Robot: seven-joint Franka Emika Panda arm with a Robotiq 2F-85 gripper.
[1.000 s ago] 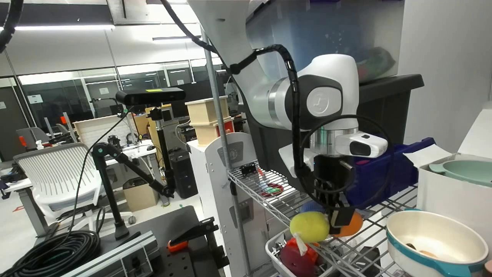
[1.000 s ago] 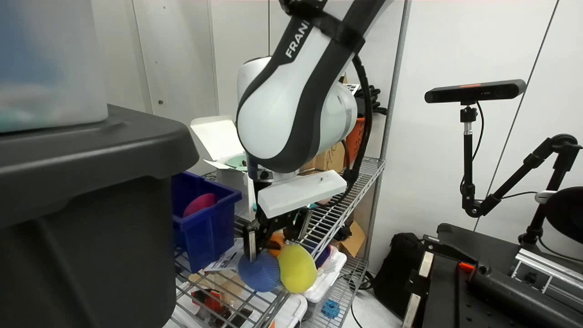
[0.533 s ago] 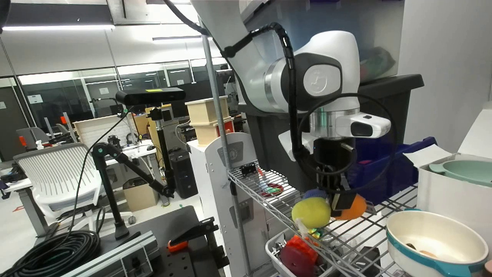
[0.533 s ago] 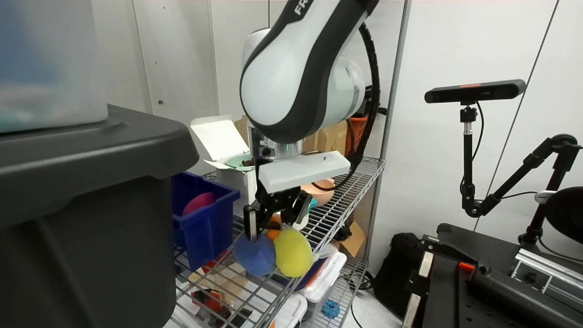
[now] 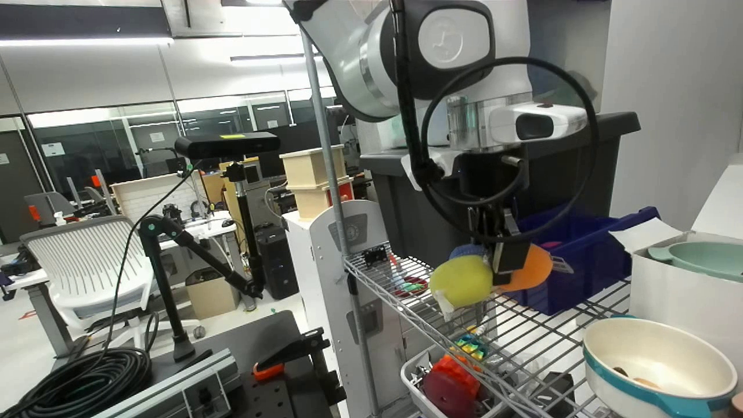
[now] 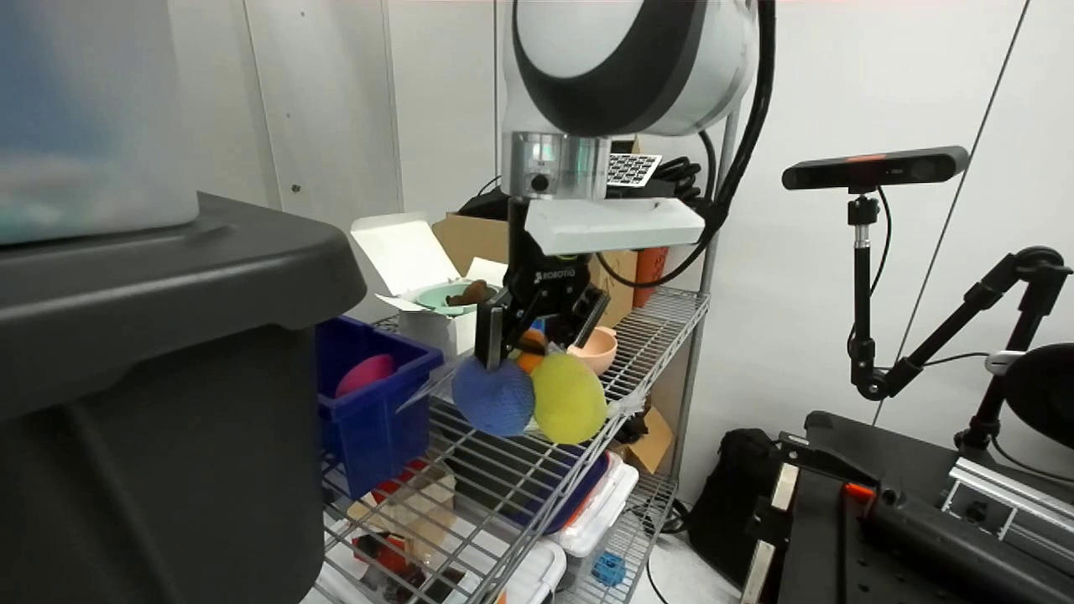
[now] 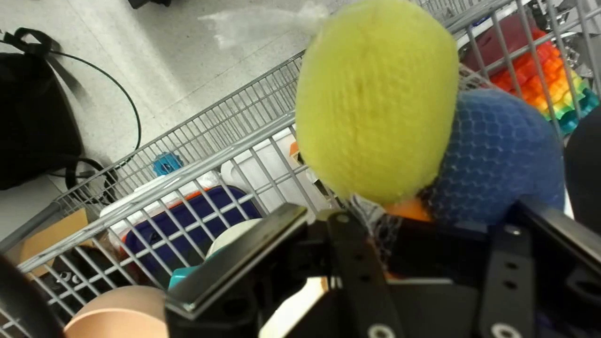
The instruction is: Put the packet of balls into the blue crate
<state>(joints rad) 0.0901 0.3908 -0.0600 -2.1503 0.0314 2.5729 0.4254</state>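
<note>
A silver wire shelf [image 6: 667, 323] lies below my grip, and near at the left in an exterior view stands a big black plastic tote [image 6: 151, 453]. Just past the tote sits the blue crate [image 6: 382, 436], a deep-blue, open-topped rectangular plastic box. My black two-fingered pincer [image 6: 534, 352] holds the packet of balls [image 6: 525, 394], a netted bundle of three, up off the shelf, its jaws wide-set about the bundle; just where they press I cannot make out. The crate lies left of the packet in that view, near but apart: the blue ball [image 6: 492, 398] is on the crate's side, the yellow-green ball [image 6: 570, 398] away from it, the orange ball [image 5: 533, 270] behind. I judge their undersides hang lower than the crate's rim, so I should rise, then go left. A smooth pink rounded thing [image 6: 365, 375] shows inside the crate.
</note>
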